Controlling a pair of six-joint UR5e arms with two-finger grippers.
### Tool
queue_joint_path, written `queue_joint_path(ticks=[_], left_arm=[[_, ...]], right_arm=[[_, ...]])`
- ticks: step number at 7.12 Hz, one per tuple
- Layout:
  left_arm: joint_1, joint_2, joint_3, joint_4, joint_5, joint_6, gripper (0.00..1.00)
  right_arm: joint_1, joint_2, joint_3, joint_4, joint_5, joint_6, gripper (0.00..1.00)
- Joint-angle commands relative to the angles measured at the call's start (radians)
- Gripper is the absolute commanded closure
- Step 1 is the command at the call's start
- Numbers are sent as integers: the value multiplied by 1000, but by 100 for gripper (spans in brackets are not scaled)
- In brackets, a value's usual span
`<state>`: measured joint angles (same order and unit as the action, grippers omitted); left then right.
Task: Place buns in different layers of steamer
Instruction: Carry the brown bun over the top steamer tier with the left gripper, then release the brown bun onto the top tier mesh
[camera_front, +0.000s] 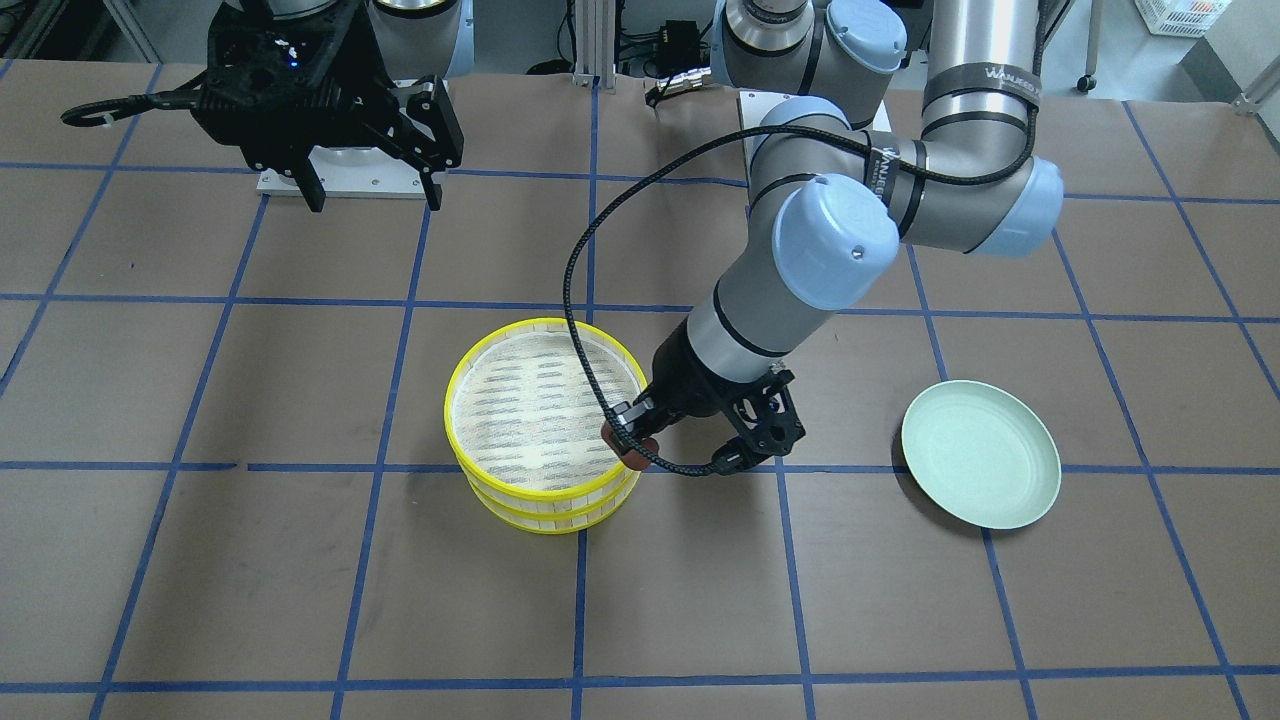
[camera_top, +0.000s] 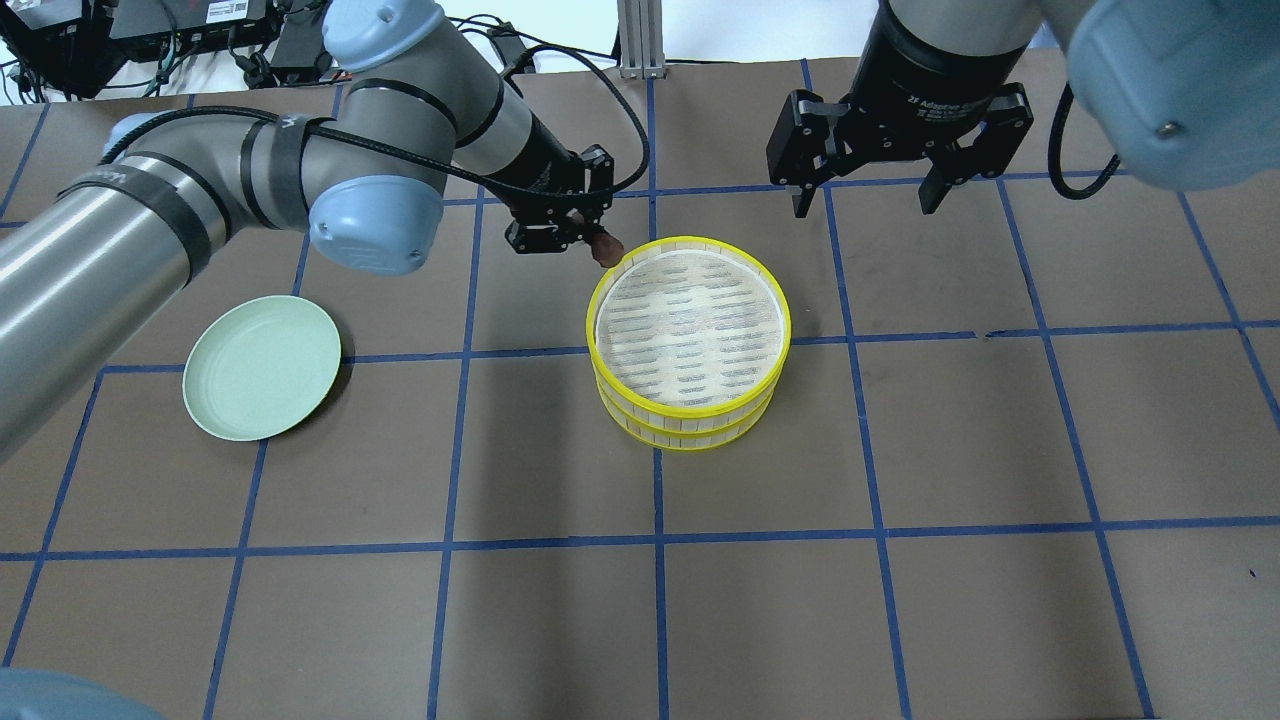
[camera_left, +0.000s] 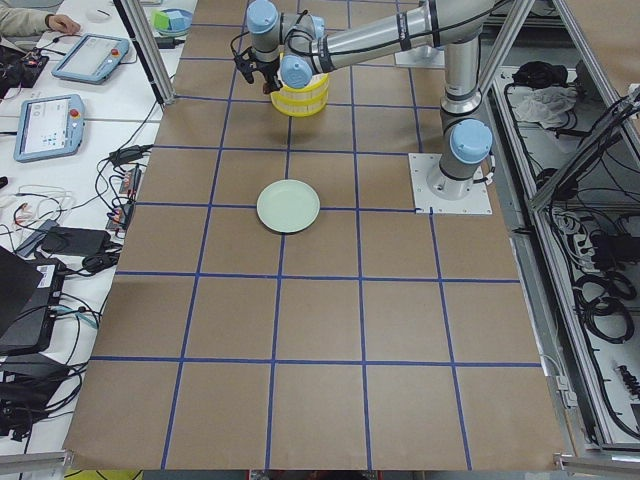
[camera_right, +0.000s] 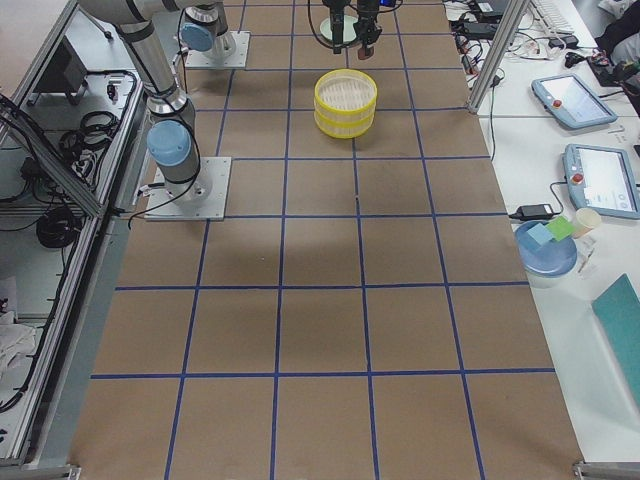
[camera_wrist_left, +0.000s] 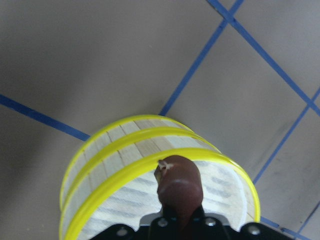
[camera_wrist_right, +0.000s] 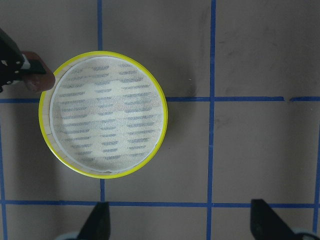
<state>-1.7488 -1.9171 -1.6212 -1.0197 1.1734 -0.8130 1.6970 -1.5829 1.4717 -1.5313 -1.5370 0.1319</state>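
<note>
Two steamer layers are stacked, the top layer (camera_top: 690, 325) on the lower layer (camera_top: 690, 432); both have yellow rims, and the top mesh liner is bare. The stack also shows in the front view (camera_front: 545, 425) and the right wrist view (camera_wrist_right: 105, 112). My left gripper (camera_top: 590, 240) is shut on a dark brown bun (camera_top: 606, 247), held at the top layer's rim on the left side. The bun also shows in the left wrist view (camera_wrist_left: 179, 187) and the front view (camera_front: 612, 434). My right gripper (camera_top: 865, 200) is open and empty, high above the table behind the stack.
A pale green plate (camera_top: 262, 368) lies empty on the brown paper table to the left of the stack, under the left arm's forearm. The left arm's black cable (camera_front: 580, 300) loops over the stack's edge. Blue tape lines grid the table.
</note>
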Motion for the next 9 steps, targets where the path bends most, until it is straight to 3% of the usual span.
queue_joint_path(ticks=[1, 2, 3, 7, 9], left_arm=[[-59, -10, -21, 47, -44, -63, 80], [-89, -10, -47, 49, -41, -58, 21], [-93, -7, -52, 49, -41, -60, 2], [-65, 27, -39, 34, -20, 7, 0], [41, 71, -19, 8, 46, 302, 0]], right_arm=[[-49, -12, -1, 6, 0, -6, 0], [-51, -14, 1, 8, -2, -6, 0], [-51, -16, 1, 10, 0, -14, 0], [-51, -16, 1, 13, -2, -15, 0], [-51, -16, 1, 13, 0, -15, 0]])
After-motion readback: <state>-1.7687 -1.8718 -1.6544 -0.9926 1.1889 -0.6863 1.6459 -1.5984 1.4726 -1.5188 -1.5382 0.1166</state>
